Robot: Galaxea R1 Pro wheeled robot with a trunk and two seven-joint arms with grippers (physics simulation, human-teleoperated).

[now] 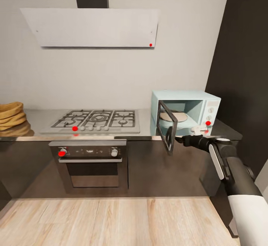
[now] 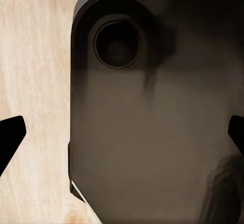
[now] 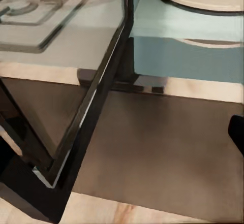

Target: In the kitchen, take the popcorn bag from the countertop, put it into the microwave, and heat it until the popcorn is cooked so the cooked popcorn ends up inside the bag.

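The right gripper (image 1: 175, 139) is held out level at the free edge of the microwave (image 1: 185, 111) door (image 1: 166, 130), which stands swung open toward the robot. Whether its fingers are clenched on the door edge or released I cannot tell: in the right wrist view the glass pane (image 3: 86, 82) runs close alongside and one dark fingertip (image 3: 237, 132) shows at the far side. Beyond the gripper, inside the open cavity, lies the round turntable (image 1: 174, 117). The microwave sits on the grey surface (image 1: 37, 121), with the gas hob (image 1: 95, 120) off to the gripper's left and the built-in oven (image 1: 89, 162) below that. The left gripper (image 2: 122, 132) hangs spread wide over the robot's dark base (image 2: 152, 122) and the wooden floor (image 2: 35, 56), holding nothing.
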